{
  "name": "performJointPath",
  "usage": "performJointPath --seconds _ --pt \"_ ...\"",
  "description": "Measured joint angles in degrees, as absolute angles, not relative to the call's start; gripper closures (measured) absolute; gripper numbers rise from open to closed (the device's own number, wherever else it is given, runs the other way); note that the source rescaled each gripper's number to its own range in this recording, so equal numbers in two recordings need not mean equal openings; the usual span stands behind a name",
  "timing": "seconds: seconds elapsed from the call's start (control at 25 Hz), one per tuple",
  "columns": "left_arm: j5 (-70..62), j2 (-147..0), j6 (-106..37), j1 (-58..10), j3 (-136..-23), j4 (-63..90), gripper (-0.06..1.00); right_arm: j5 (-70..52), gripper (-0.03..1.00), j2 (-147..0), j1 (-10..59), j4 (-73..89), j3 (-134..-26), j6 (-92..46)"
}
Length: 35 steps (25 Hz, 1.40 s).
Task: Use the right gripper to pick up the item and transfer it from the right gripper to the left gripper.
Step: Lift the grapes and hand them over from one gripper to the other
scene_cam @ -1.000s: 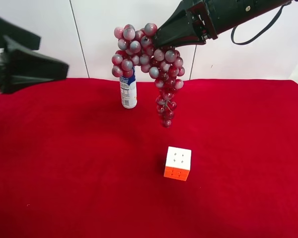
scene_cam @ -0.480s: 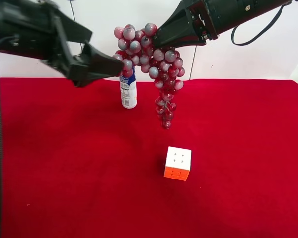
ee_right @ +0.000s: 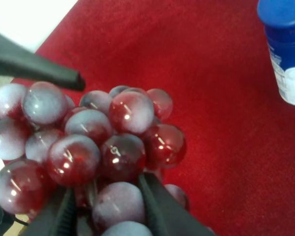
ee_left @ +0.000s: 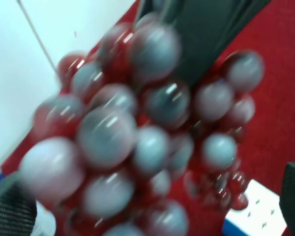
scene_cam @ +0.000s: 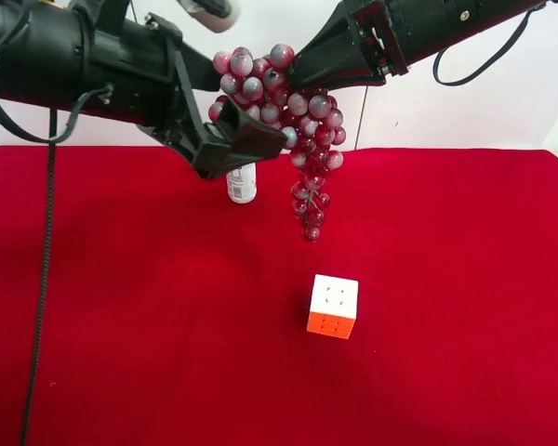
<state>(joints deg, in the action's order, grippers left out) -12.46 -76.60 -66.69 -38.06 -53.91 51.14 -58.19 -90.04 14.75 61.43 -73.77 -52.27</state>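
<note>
Under both pincers: red worktop. Left pincer: jaws wide apart, tips at the bunch's upper cluster, touching or just beside it. Right pincer: clamped on the top of the item. Item, grape bunch: hangs free below the right pincer, thin tail dangling. Judged light, limp and slick-skinned, so the grapes may roll. Best taken across the thick upper cluster, beside the right pincer's hold.
</note>
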Motion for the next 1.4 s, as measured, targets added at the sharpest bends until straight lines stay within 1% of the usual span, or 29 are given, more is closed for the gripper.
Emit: performJointPath --seconds 0.24,0.4,0.76,1.16,1.2,1.28,1.4 --pt "-7.22 -78.69 -66.62 -42.25 -53.91 51.14 -0.05 -59.50 0.90 -90.04 14.75 61.37 -73.77 -52.27" --pt "-3.78 -80.95 -66.44 -43.55 -54.04 51.14 -0.05 -59.63 0.90 -90.04 14.75 61.32 -73.77 -52.27" --pt "-3.41 -85.02 -65.57 -43.89 -59.40 51.19 -0.06 -62.41 0.90 -90.04 14.75 61.49 -73.88 -52.27" --pt "-3.80 -85.17 -65.57 -43.89 -59.93 51.19 -0.06 -62.54 0.91 -90.04 14.75 61.55 -73.88 -52.27" --pt "-3.80 -85.17 -65.57 -43.89 -59.93 51.19 -0.04 -62.54 0.91 -90.04 14.75 61.55 -73.88 -52.27" --pt "-3.96 -85.17 -65.57 -43.89 -59.93 51.19 0.06 -62.35 0.91 -90.04 14.75 61.58 -73.88 -52.27" --pt "-4.36 -85.17 -65.57 -43.89 -59.93 51.19 0.36 -61.92 0.91 -90.04 14.75 61.66 -73.88 -52.27"
